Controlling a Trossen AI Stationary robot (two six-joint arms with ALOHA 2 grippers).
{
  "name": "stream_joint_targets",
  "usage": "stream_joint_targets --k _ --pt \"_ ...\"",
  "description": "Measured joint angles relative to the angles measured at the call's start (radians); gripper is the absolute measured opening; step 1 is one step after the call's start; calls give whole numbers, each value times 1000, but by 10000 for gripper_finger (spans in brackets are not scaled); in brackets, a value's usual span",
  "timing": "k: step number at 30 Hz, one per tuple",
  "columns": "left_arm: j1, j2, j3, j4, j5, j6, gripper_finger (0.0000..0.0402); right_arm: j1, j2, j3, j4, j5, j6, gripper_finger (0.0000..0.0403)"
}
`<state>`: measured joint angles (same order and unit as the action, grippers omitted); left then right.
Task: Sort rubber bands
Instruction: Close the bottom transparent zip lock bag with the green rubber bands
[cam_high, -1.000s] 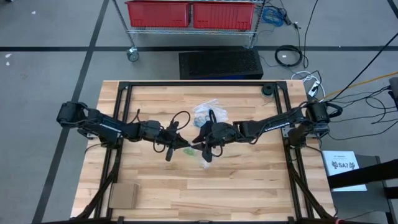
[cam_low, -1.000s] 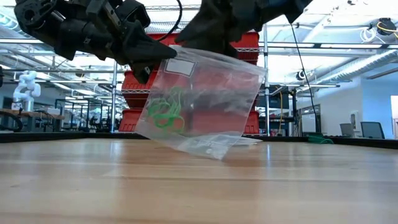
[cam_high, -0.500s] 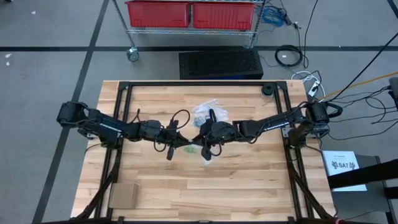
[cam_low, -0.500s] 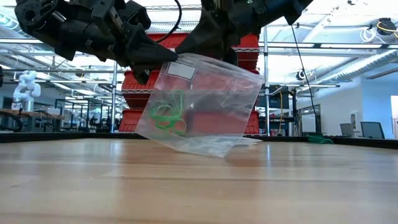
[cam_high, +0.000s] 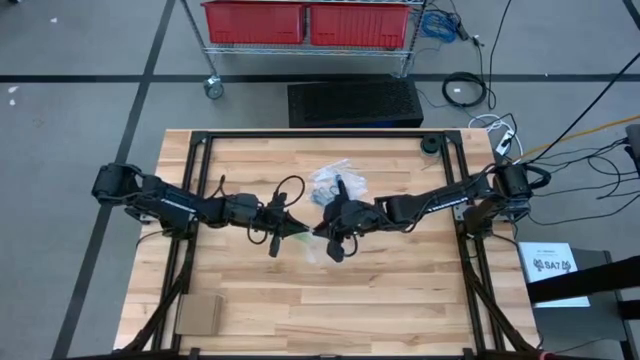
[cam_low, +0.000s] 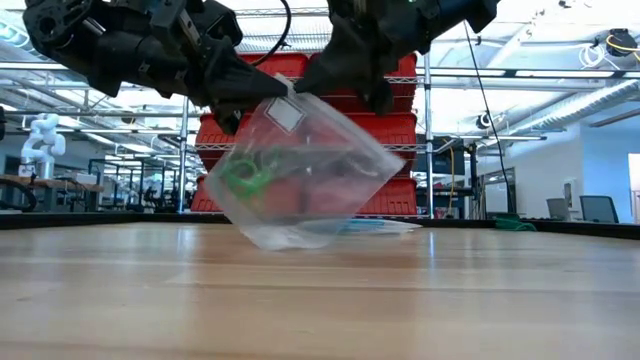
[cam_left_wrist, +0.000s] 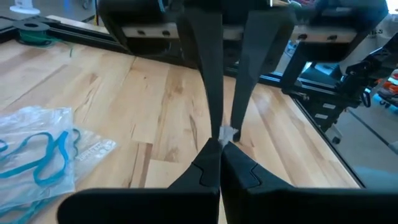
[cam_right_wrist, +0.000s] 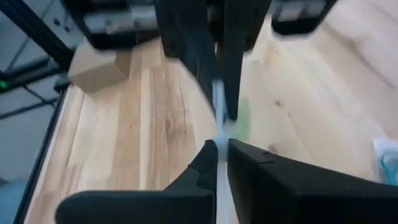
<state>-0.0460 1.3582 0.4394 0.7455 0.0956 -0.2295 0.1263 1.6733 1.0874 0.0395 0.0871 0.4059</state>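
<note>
Tilted further than 1 s ago, the clear bag (cam_low: 300, 165) is now seen slanted w/ its lower corner just above or touching the table (cam_low: 320, 300); its mouth edge has been drawn up toward both grippers. Green rubber bands (cam_low: 245, 178) are bunched inside the bag, at its lower side nearest the left arm in the low view. The right gripper (cam_high: 318, 229), apart a second ago, is now pinched together on the bag's upper edge; a thin strip of plastic is seen betw. its fingers (cam_right_wrist: 205, 163) in the right wrist view. The left gripper (cam_high: 303, 232) is clamped on the same edge, tip to tip w/ the right one, approx. mid-table. A scrap of plastic is seen at its fingers (cam_left_wrist: 208, 168).

A second bag (cam_left_wrist: 37, 155) holding blue rubber bands (cam_left_wrist: 34, 158) is lying flat on the table, further back by the right arm. A cardboard box (cam_high: 198, 315) sits near the front-left corner. Red bins (cam_high: 305, 20) are shelved beyond the table.
</note>
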Motion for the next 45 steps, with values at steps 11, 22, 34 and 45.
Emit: stream_joint_targets --k 11,22,34,45 --pt "1 0 0 23 -29 0 0 32 -5 -2 -153 -9 39 4" --pt "2 -1 0 36 -32 -1 0 73 -4 -4 -283 -6 88 4" --pt "33 -2 1 25 -29 -26 0 86 -3 -4 -396 -4 130 4" --pt "33 -2 1 -85 -48 -28 0 107 -3 -4 -441 0 137 4"
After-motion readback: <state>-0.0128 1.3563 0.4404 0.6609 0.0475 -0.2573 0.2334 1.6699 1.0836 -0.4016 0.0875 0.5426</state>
